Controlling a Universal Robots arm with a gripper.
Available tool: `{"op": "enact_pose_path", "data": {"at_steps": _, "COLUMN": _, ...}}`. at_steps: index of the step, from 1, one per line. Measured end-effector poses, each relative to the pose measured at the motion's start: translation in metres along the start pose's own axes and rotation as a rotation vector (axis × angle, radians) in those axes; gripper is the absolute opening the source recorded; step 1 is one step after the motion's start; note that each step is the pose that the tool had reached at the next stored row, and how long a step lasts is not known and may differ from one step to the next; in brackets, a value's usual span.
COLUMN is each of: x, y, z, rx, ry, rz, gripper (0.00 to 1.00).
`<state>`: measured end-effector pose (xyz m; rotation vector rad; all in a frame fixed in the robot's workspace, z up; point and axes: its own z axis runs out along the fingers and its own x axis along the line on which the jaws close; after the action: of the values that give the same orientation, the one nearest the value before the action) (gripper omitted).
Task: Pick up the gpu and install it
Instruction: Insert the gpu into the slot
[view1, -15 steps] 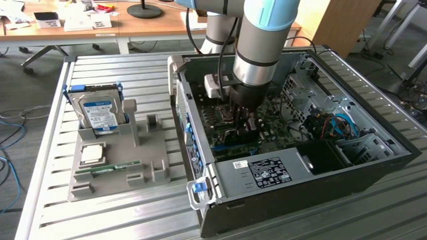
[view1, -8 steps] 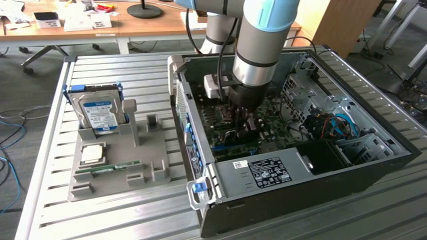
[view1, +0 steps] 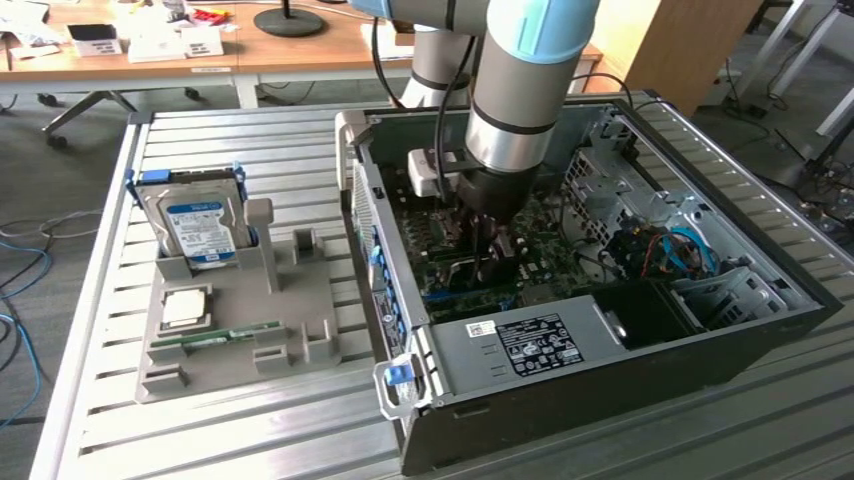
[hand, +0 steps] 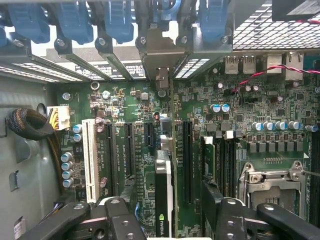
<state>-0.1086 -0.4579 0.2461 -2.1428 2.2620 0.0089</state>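
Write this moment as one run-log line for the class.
gripper: open, astride gpu | gpu: upright on edge in motherboard slot, bracket at rear | hard drive: in holder

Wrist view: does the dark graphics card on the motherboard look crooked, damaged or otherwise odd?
Nothing stands out. The dark graphics card stands edge-on in a slot of the green motherboard, its silver-grey bracket up at the rear slots. The black gripper is open, fingers on either side.

The graphics card's NVIDIA logo is readable; the case's white label (view1: 537, 347) and the hard drive's blue label (view1: 199, 226) are illegible.
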Motion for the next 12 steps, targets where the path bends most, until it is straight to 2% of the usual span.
{"op": "enact_pose_path", "data": {"at_steps": 4, "x": 0.0, "y": 0.0, "z": -0.0038, "rx": 0.0, "ry": 0.0001, "rz": 0.0, "gripper": 0.64}}
{"op": "enact_pose_path", "data": {"at_steps": 12, "x": -0.001, "y": -0.0004, "z": -0.028, "rx": 0.0, "ry": 0.0, "rz": 0.0, "gripper": 0.64}}
